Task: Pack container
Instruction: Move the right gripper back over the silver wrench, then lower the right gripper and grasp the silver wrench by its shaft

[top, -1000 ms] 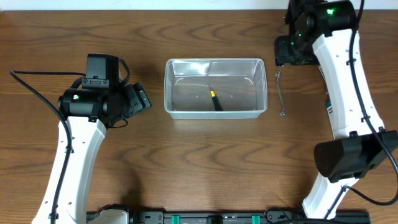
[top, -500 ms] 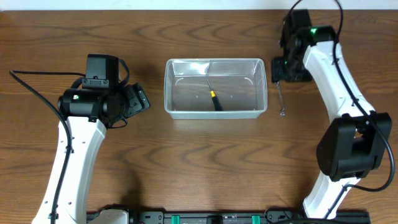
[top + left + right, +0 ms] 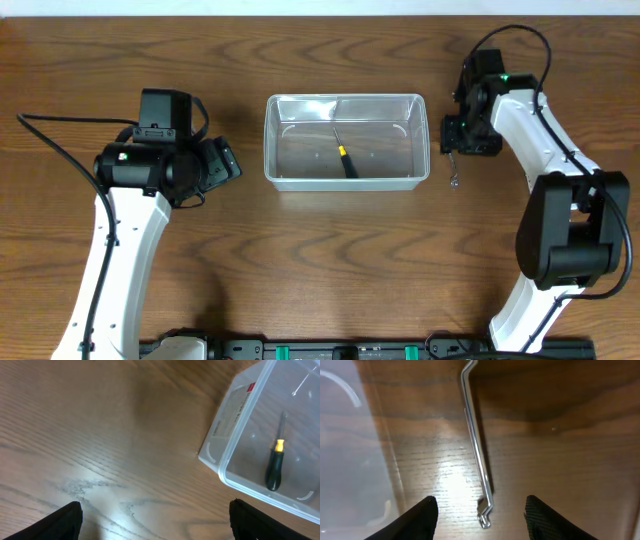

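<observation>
wood-grain table (image 3: pixel 300 260) with clear container (image 3: pixel 345 183), thin metal tool (image 3: pixel 479 455) beside it

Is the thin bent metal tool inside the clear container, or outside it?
Outside. The metal tool lies flat on the wooden table beside the container wall, beneath the open right claw.

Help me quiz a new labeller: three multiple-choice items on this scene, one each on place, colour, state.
1. Against the tub, the bent rod lies: A inside B to its right C to its left
2. The screwdriver's collar: A red B yellow C blue
3. The right pincer: A open B shut on rod C shut on screwdriver
B, it lies on the table beside the tub; B, yellow band between shaft and black handle; A, fingers stand apart astride the rod.
</observation>
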Robot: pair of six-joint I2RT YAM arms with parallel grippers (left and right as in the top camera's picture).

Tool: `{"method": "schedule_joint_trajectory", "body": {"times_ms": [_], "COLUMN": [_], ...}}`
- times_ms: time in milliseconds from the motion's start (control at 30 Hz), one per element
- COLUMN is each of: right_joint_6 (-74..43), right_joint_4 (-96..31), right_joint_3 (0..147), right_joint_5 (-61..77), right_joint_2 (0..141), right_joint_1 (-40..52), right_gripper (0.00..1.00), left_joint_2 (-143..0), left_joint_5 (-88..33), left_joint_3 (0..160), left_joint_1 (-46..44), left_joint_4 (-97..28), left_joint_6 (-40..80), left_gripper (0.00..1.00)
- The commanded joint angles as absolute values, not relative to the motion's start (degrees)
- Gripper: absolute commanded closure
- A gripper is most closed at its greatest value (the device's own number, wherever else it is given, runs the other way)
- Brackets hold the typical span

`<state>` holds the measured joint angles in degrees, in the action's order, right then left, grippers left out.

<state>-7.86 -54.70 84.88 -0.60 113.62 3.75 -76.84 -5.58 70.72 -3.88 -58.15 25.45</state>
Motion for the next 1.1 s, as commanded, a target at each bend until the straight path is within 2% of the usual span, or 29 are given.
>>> {"method": "schedule_joint_trajectory", "body": {"times_ms": [0, 167, 667, 1067], "right_joint_6": [-5.58, -4.95, -2.02, -1.58], "right_joint_4": [-52.69, -49.45, -44.36, -42.78], "right_joint_3": [83.11, 82.78, 81.84, 80.47], "right_joint_5": [0.73, 0.67, 0.54, 0.47], "right_joint_2": [113.56, 113.56, 113.6, 117.4], "right_joint_1": [3.44, 3.33, 3.27, 2.52], "right_gripper": [0.42, 0.45, 0.39, 0.4], "left_joint_2": [-77.17, -77.17, -77.17, -77.17], "left_joint_5": [-4.86, -4.84, -4.86, -4.86], "left_joint_3": [69.89, 69.58, 69.58, 69.58], "left_joint_1": [-3.99, -3.99, -3.99, -3.99], "left_joint_4": [-58.41, -58.41, -58.67, -58.67], "left_joint_6": [25.08, 25.08, 22.7, 22.72], "left_gripper": [0.14, 0.14, 0.14, 0.14]}}
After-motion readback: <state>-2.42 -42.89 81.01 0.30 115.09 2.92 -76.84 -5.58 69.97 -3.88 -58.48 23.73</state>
